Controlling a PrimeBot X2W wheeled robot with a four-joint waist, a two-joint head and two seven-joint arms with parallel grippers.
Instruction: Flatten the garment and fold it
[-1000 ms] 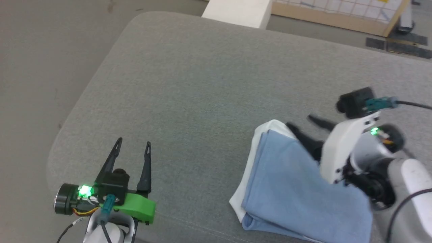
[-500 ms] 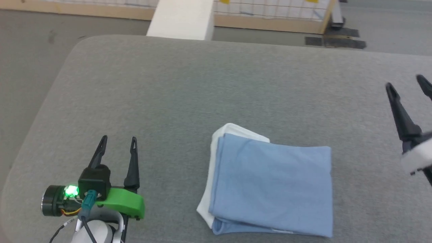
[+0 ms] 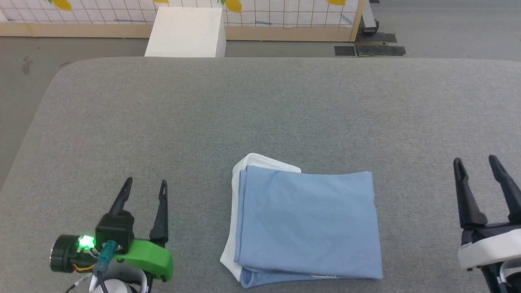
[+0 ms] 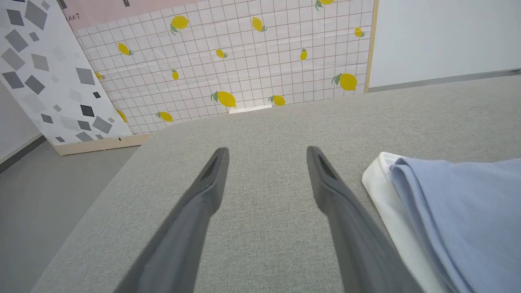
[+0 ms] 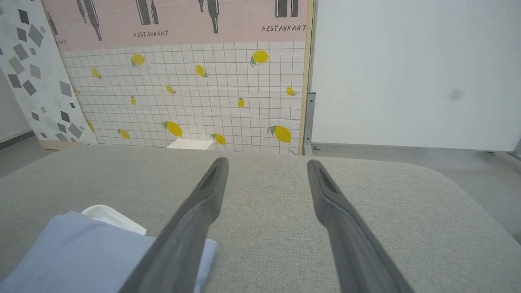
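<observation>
The garment [image 3: 307,224] lies folded into a flat light blue rectangle near the front middle of the grey padded table [image 3: 260,114], with a white folded cloth under it showing along its left edge. My left gripper [image 3: 145,185] rests open at the lower left, apart from the garment and empty. My right gripper [image 3: 476,162] stands open at the lower right, also clear of it. In the left wrist view the garment [image 4: 456,211] sits to the right of the fingers [image 4: 325,183]. The right wrist view has the garment [image 5: 81,252] at lower left, beside the left finger [image 5: 203,203].
A white box [image 3: 185,32] stands on the floor beyond the table's far edge. A lemon-patterned tiled panel [image 3: 260,12] with a wooden base runs along the back. The table's rounded left corner [image 3: 61,77] drops to grey floor.
The head camera has swung, bringing the table square in view. My right gripper has left the garment and pulled back to the right, a little higher. The left gripper has shifted a little, still open.
</observation>
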